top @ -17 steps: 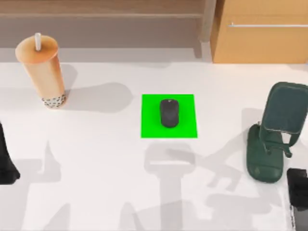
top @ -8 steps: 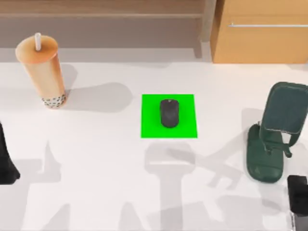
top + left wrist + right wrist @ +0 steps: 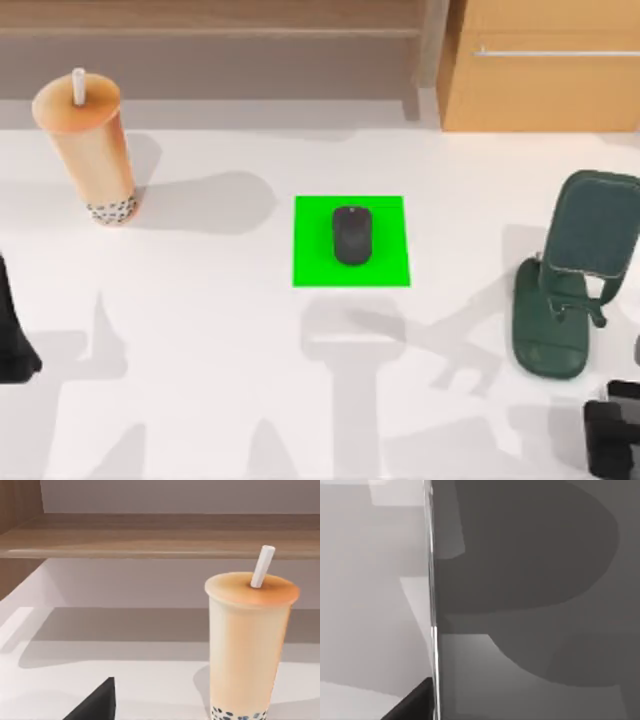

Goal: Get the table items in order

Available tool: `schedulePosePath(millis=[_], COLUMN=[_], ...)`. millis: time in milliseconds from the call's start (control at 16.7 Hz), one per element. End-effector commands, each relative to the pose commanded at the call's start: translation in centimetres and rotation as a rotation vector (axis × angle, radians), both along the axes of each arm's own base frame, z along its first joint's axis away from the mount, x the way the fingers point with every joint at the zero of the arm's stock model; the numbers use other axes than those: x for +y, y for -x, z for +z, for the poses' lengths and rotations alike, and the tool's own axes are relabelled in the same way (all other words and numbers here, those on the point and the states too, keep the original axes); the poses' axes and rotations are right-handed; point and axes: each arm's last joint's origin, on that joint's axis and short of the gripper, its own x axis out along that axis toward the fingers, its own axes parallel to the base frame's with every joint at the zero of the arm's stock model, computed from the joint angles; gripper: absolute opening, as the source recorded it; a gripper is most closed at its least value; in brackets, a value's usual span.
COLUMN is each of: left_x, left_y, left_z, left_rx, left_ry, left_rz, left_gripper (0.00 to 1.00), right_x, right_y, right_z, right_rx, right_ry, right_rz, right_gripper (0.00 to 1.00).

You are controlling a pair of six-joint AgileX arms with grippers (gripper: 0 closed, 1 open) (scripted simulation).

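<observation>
Your right gripper (image 3: 612,440) sits by the stand (image 3: 565,290), phone (image 3: 520,600) close up in its wrist view; can't tell if it's clamped. Loose hold, it slips. Left arm parked at the table's (image 3: 200,350) left edge.

A bright green square mat (image 3: 385,240) lies flat near the middle of the worktop. Over at the right side a dark green phone stand (image 3: 565,290) sits upright, its backrest tilted and its oval base flat. Behind it, past the far edge, stands a tan wooden cabinet (image 3: 545,85) with a slim metal handle (image 3: 555,52).
</observation>
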Motion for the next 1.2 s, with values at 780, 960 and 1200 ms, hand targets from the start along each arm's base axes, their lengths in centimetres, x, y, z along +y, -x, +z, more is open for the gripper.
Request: schedulePosePath(millis=[780, 960, 1200], left_x=[0.00, 0.00, 0.00], left_y=[0.00, 0.00, 0.00], left_z=[0.00, 0.00, 0.00], left_rx=[0.000, 0.000, 0.000], left_ry=[0.000, 0.000, 0.000], left_rz=[0.000, 0.000, 0.000], left_gripper=[1.00, 1.00, 1.00], right_x=[0.65, 0.65, 0.65], right_y=[-1.19, -1.19, -1.19], right_z=[-0.20, -0.20, -0.20], right_rx=[0.000, 0.000, 0.000], right_ry=[-0.001, -0.001, -0.001], right_rz=[0.001, 0.001, 0.001], right_gripper=[0.62, 0.40, 0.10])
